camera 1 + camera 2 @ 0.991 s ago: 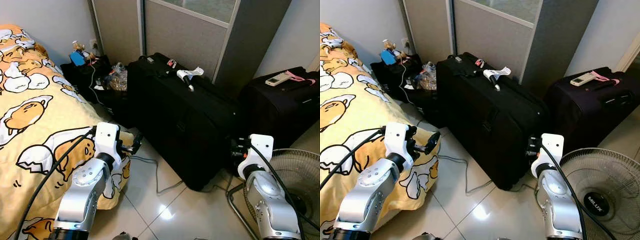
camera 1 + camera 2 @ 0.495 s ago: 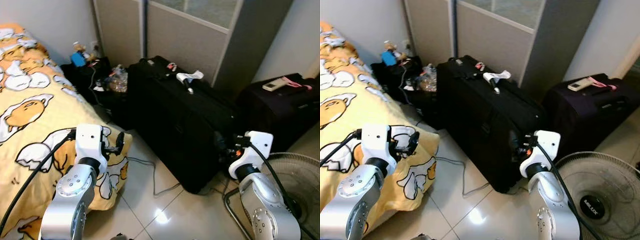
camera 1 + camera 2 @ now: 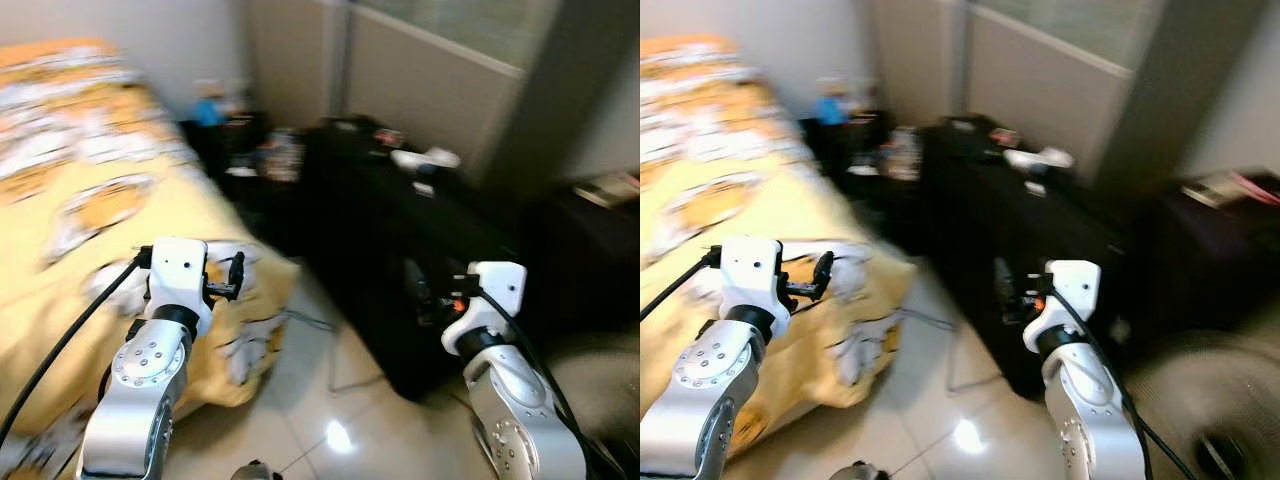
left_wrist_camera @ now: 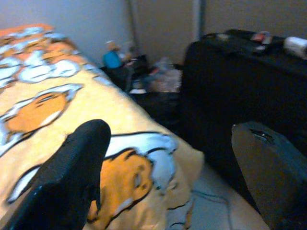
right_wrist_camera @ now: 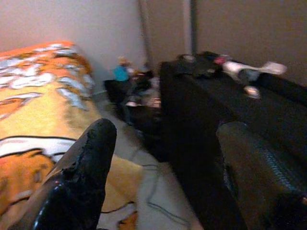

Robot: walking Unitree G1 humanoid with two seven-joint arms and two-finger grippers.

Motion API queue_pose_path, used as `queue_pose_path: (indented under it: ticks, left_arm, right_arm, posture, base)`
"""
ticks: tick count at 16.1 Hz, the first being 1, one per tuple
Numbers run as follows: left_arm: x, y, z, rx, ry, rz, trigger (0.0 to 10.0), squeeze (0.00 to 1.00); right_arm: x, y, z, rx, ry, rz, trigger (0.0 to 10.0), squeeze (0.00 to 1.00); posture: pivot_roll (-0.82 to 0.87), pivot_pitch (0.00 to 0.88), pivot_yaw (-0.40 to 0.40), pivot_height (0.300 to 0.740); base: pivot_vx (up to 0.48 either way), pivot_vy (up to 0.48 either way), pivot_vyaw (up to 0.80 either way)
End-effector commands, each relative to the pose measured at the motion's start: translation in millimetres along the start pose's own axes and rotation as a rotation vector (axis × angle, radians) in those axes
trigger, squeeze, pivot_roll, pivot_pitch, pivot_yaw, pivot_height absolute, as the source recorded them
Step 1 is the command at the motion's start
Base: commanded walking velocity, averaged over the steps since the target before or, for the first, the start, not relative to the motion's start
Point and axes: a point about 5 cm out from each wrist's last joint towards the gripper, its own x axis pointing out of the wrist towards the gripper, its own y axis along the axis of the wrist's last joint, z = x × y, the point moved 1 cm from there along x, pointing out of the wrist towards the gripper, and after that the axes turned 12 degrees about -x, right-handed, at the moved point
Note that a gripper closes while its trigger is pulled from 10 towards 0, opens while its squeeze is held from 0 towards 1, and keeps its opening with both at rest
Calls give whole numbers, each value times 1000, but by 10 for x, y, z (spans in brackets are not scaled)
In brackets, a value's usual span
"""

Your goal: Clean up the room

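The head views are blurred by motion. A bed with a yellow cartoon-egg blanket [image 3: 90,200] is on my left. A large black suitcase [image 3: 400,230] stands ahead with a white item [image 3: 425,158] on top. Small clutter [image 3: 275,155] lies in the back corner between them. My left gripper [image 3: 237,278] is raised over the blanket's corner, open and empty; in the left wrist view its fingers [image 4: 72,177] frame the blanket and the suitcase. My right gripper [image 3: 415,290] is held in front of the suitcase's side, open and empty, its fingers [image 5: 81,177] wide apart.
A second dark suitcase [image 3: 590,240] with a pale remote [image 3: 610,188] on it stands at the right. A floor fan [image 3: 1210,400] is at the lower right. A cable [image 3: 315,325] trails over the glossy tile floor between bed and suitcase.
The whole picture has slid right and blurred, so the camera has turned left. Both arms stay raised, their grippers open as before.
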Motion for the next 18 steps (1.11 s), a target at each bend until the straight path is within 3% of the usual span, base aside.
queue_pose_path:
  ticks: [1, 3, 8, 11, 13, 18]
  left_arm:
    - [-14, 50, -3, -1, 5, 19, 10000, 0]
    - [-33, 52, -15, 2, 13, 20, 10000, 0]
    - [-109, 50, -45, 4, 27, 15, 10000, 0]
    - [-134, 46, -25, 7, 17, 12, 10000, 0]
    - [-135, 48, -24, 8, 14, 12, 10000, 0]
    - [-139, 54, -34, 24, 8, 5, 10000, 0]
  right_arm:
    - [10, 3, 14, 17, 17, 1, 10000, 0]
    - [21, 50, -55, 18, 100, 26, 10000, 0]
    - [56, -4, -95, -2, 108, 6, 10000, 0]
    - [32, -19, -167, -14, 173, 14, 10000, 0]
    - [33, -33, -182, -15, 171, 12, 10000, 0]
    - [26, -101, -110, 42, 75, -11, 10000, 0]
  posture:
    - [25, 0, 6, 740]
    - [39, 0, -3, 740]
    - [83, 0, -27, 740]
    - [86, 0, -24, 740]
    - [87, 0, -24, 740]
    - [75, 0, 1, 740]
  base:
    - [259, 0, 800]
    - [268, 0, 569]
    - [287, 0, 0]
    - [343, 0, 800]
    - [371, 0, 800]
    - [371, 0, 0]
